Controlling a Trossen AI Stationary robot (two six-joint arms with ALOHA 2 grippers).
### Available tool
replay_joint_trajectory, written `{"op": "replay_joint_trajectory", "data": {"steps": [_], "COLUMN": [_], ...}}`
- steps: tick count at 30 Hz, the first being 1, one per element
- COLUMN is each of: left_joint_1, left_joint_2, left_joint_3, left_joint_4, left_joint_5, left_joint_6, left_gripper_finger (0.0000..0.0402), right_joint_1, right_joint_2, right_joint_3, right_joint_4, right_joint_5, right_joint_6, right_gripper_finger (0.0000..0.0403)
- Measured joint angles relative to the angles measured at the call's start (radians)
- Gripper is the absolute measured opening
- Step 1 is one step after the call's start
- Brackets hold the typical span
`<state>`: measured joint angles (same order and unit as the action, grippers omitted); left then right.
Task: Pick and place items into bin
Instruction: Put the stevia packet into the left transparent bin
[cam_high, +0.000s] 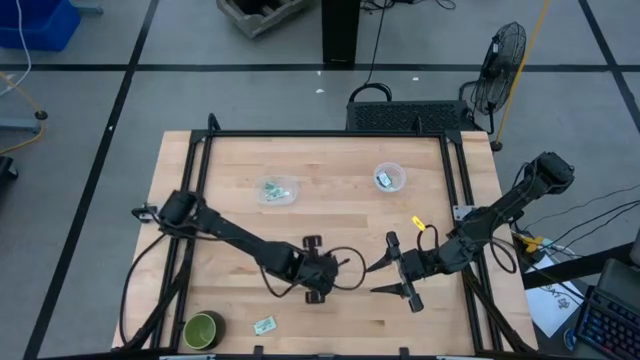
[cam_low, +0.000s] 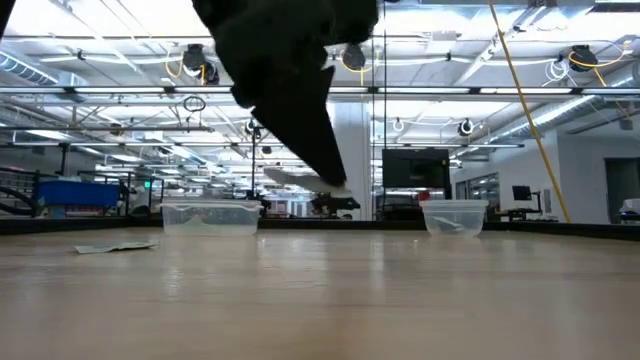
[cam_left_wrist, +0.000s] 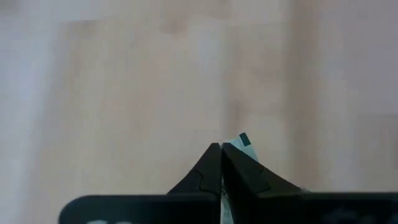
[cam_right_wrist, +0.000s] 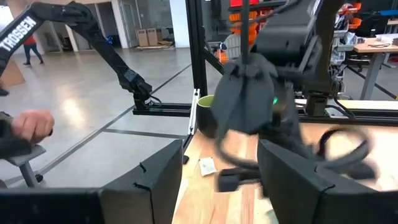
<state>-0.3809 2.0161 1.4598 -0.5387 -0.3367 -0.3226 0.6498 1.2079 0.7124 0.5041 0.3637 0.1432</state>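
My left gripper (cam_high: 322, 270) hangs over the table's middle, lifted clear of the wood, shut on a small pale green-and-white packet (cam_left_wrist: 244, 140). My right gripper (cam_high: 372, 280) sits just to its right, open, with its fingers level and pointing at the left gripper; it holds nothing. Another packet (cam_high: 264, 324) lies flat near the table's near edge and shows in the right wrist view as packet (cam_right_wrist: 207, 165). A clear bin (cam_high: 275, 190) holds several packets. A second clear bin (cam_high: 388, 178) holds one. My left gripper pinches the packet between its two shut fingers (cam_left_wrist: 211, 163), coming from above and pointing down. Much of the packet (cam_left_wrist: 242, 138) shows, sticking out beside the fingertips. The packet is lifted clear of the table.
A dark green round bowl (cam_high: 203, 330) stands at the near left corner. A small yellow object (cam_high: 418, 222) lies right of centre. Black frame rails (cam_high: 320, 133) run along the far edge and the sides. A person's hand (cam_right_wrist: 28, 124) shows beyond the table.
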Motion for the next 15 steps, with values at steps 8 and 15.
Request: {"op": "replay_joint_trajectory", "data": {"steps": [8, 15], "left_joint_1": [0.029, 0.130], "left_joint_2": [-0.095, -0.289], "left_joint_3": [0.000, -0.146], "left_joint_4": [-0.283, -0.265], "left_joint_5": [-0.213, -0.224], "left_joint_6": [-0.104, -0.079], "left_gripper_finger": [0.0016, 0.0006], "right_joint_1": [0.000, 0.000], "right_joint_2": [0.000, 0.000], "right_joint_3": [0.000, 0.000], "right_joint_4": [-0.011, -0.016], "right_joint_5": [0.000, 0.000], "right_joint_6": [0.001, 0.001], "right_gripper_finger": [0.0199, 0.0199]}}
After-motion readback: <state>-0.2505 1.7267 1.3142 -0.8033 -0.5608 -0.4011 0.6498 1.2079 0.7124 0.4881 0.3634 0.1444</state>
